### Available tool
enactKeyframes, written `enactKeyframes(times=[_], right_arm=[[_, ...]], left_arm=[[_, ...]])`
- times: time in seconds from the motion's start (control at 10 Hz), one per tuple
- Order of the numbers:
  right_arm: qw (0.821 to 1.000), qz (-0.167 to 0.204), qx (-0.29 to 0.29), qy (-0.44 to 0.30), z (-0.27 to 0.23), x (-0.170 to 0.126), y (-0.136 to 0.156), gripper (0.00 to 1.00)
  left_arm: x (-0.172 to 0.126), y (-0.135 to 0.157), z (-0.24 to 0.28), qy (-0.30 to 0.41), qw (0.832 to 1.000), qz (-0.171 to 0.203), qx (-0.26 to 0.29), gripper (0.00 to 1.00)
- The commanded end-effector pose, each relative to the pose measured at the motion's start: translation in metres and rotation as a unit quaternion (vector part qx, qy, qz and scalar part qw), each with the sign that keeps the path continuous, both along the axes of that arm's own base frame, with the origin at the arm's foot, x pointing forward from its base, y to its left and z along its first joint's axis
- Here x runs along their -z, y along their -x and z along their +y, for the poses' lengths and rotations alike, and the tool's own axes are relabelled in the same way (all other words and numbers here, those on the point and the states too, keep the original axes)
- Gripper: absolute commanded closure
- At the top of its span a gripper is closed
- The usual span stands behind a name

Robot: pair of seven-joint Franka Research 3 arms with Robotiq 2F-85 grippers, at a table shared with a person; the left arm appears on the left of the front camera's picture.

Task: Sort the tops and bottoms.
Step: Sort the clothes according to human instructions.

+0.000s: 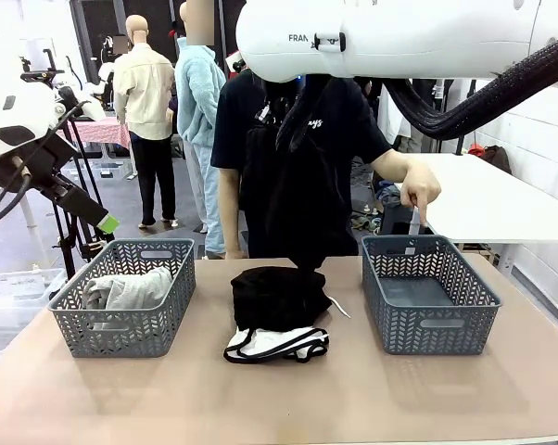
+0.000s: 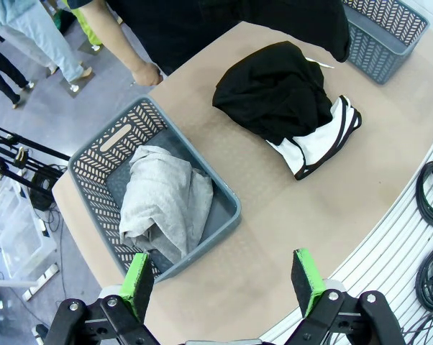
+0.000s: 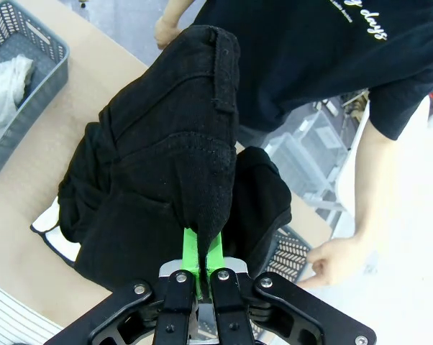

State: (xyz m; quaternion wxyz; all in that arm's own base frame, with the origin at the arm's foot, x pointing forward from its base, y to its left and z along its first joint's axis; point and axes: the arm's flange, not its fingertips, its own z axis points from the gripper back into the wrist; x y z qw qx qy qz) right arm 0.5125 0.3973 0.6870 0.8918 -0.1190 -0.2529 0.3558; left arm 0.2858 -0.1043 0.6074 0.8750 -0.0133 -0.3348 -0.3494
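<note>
A black pair of bottoms [image 3: 166,158] hangs in the air over the table with my right gripper [image 3: 202,253] shut on its edge; in the front view it dangles [image 1: 302,199] in front of the person. Below it lie a black garment [image 1: 277,295] and white shorts with black piping [image 1: 279,344]. The grey top [image 2: 165,205] lies in the left basket [image 1: 121,326]. My left gripper [image 2: 222,282] hovers open high above that basket's near corner, holding nothing.
The grey basket on the right [image 1: 429,324] has nothing in it; the person's hand [image 1: 420,197] rests at its far rim. The person stands at the far side, behind the hanging garment. Black cables [image 2: 432,194] lie beyond the table's near edge.
</note>
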Motion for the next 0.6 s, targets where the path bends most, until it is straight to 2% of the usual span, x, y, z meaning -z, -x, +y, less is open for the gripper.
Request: enactKeyframes(times=[0.0,0.1,0.3,0.5], right_arm=[[1.000,-0.002,0.000,-0.001,-0.001,-0.003,0.001,1.00],[1.000,0.000,0.000,0.000,0.000,0.000,0.000,1.00],[1.000,-0.009,0.024,0.000,-0.021,-0.023,0.010,1.00],[0.996,-0.032,0.083,0.001,-0.068,-0.048,0.032,1.00]], left_arm=[[0.001,0.001,0.002,0.001,1.000,0.002,0.000,0.00],[0.001,0.001,0.002,0.001,1.000,0.002,0.000,0.00],[0.001,0.001,0.002,0.001,1.000,0.002,0.000,0.00],[0.001,0.001,0.002,0.001,1.000,0.002,0.000,0.00]])
